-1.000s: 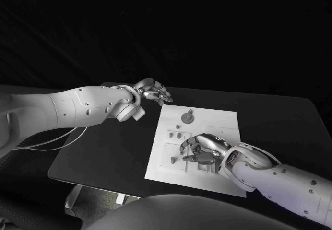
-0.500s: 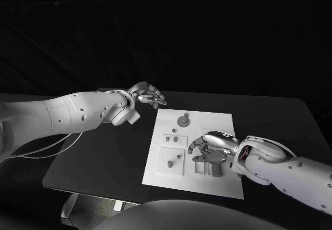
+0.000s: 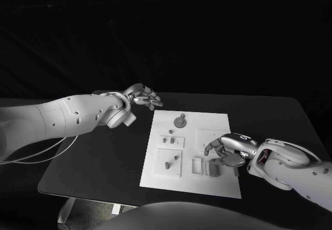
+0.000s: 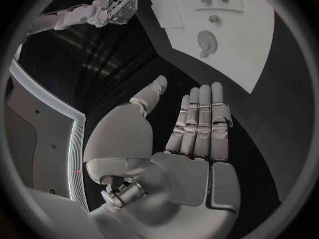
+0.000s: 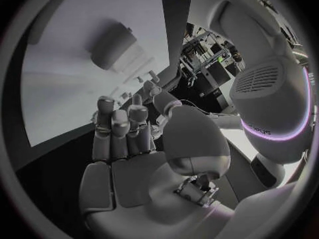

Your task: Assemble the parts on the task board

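From my remote station, the head view shows the task board (image 3: pixel 185 158) lying at the centre of the black table (image 3: pixel 97 158), with small grey parts on it: a round disc part (image 3: pixel 180 121) toward the board's 12 o'clock end, a pair of pegs (image 3: pixel 169 140) below it, one peg (image 3: pixel 167 166) at about 8 o'clock, and a block part (image 3: pixel 213 169) near 5 o'clock. My right hand (image 3: pixel 227 149) hovers over the board's 3 o'clock side, just above that block — fingers curled downward, and I cannot tell whether they grasp anything. My left hand (image 3: pixel 142 97) sits off the board beyond its 11 o'clock corner, fingers loosely spread and holding nothing. In the left wrist view, the left hand (image 4: pixel 189 133) is flat and released, fingers straight and side by side, the task board (image 4: pixel 252 48) with its disc part (image 4: pixel 207 39) beyond the fingertips and the right hand (image 4: pixel 116 8) farther off. In the right wrist view, the right hand (image 5: pixel 129 138) shows fingers bent partway, nothing visible between them, the white task board (image 5: pixel 80 58) ahead with one dark part (image 5: pixel 109 47) standing on it.
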